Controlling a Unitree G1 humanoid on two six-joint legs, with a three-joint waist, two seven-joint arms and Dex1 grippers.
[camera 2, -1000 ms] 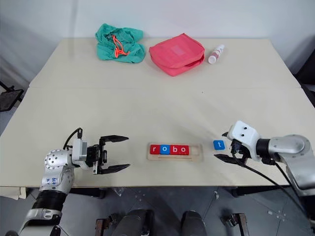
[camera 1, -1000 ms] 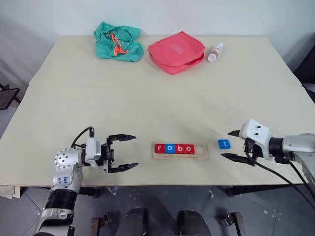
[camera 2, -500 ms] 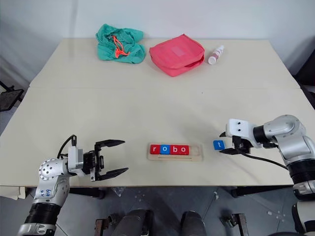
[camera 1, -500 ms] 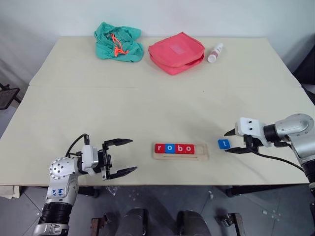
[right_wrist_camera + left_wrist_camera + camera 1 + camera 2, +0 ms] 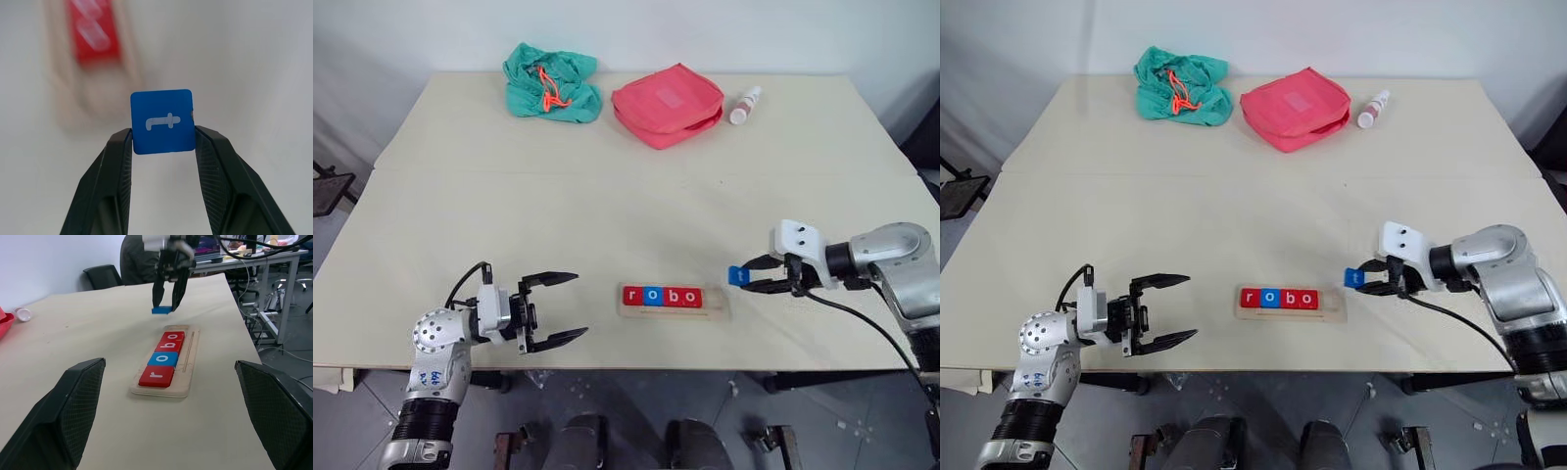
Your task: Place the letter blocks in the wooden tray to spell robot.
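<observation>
The blue "t" block point(image 5: 162, 121) is pinched by its two side edges in the right gripper point(image 5: 751, 281), lifted clear of the counter point(image 5: 607, 196) just beside the right end of the wooden tray point(image 5: 717, 305), probably so it can be dropped flat into the one free slot after the four blocks point(image 5: 661, 296) spelling "robo". The tray's long axis is laid left to right across the counter's near edge, letters reading left to right, and the held block is kept roughly flat. The left gripper point(image 5: 553, 310) is spread wide, empty, well apart to the tray's left, seemingly parked out of the way.
</observation>
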